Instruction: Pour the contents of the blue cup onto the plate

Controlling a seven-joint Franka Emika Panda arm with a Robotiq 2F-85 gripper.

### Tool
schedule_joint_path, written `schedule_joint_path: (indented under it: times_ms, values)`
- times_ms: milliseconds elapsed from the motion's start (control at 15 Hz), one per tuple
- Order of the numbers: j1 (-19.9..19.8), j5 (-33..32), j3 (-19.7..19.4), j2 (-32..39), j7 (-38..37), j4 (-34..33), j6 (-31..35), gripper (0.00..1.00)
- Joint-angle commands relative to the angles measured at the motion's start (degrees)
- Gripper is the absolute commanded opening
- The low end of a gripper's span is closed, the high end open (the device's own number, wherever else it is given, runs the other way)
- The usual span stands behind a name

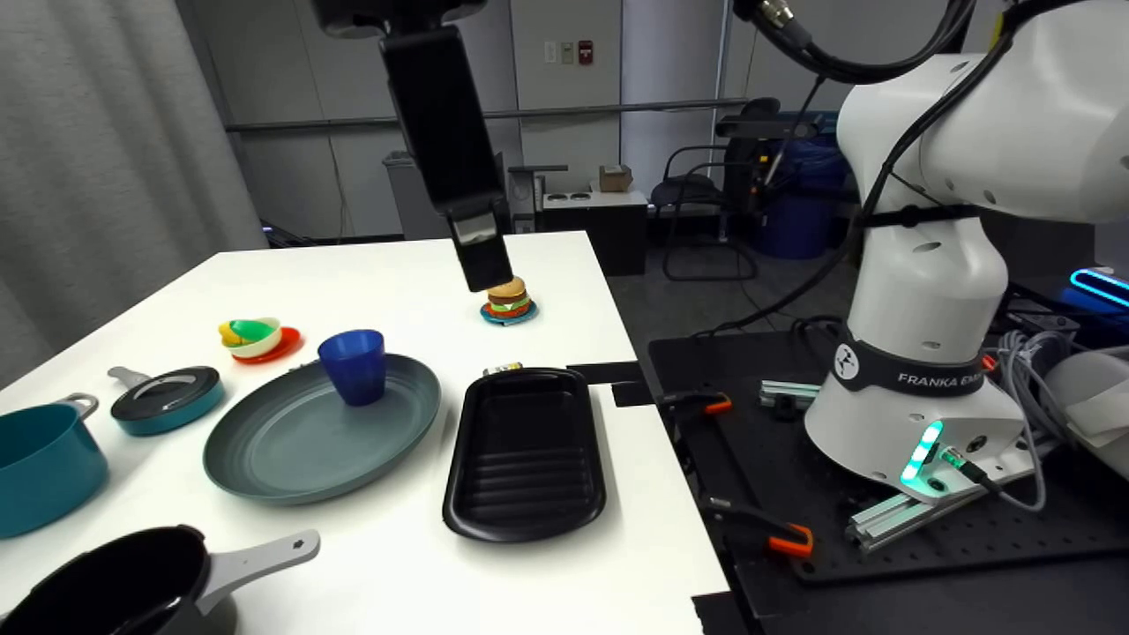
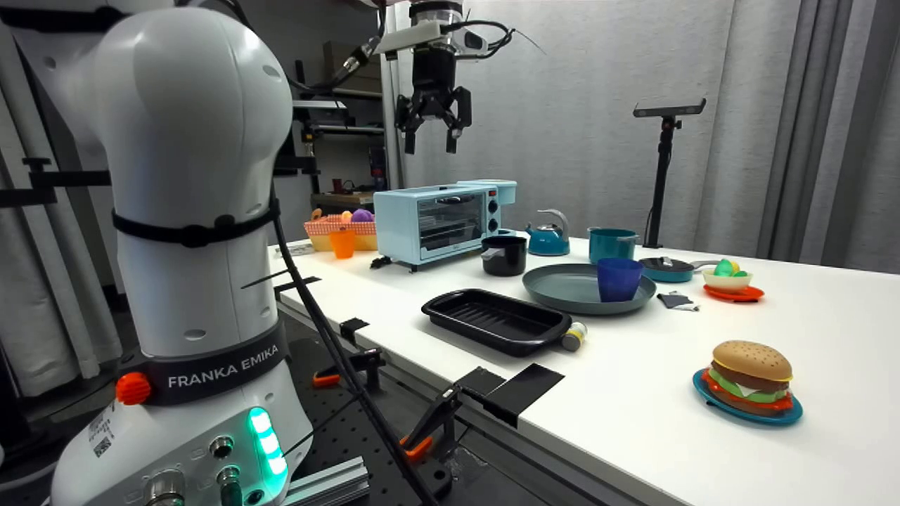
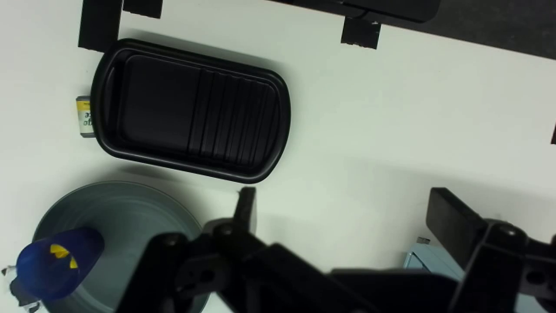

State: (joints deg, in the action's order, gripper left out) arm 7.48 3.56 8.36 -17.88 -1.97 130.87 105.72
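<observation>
Hovering higher than blue cup (image 1: 353, 366), my pincer (image 2: 430, 145) wide apart. Cup upright, super deep color, narrower at base, yellow bits (image 3: 59, 251) inside, round grey-teal plate (image 1: 291, 445) under it.

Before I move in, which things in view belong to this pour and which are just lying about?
For the job:
blue cup, upright
yellow pieces, inside it
grey plate, under the cup
tool, open, holding nothing

Just lying about:
grill pan
small can
burger
bowl
saucer
teal pan
teal pot
black pot
kettle
oven
orange cup
basket
</observation>
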Motion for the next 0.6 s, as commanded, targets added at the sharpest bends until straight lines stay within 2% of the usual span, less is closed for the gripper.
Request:
schedule_joint_path:
  times_ms: [0,533]
  values:
    - [0.1,0.0,-0.1,0.0,0.0,-0.1,-0.1,1.00]
    - [-0.3,-0.6,-0.3,0.9,-0.5,-0.8,-0.3,1.00]
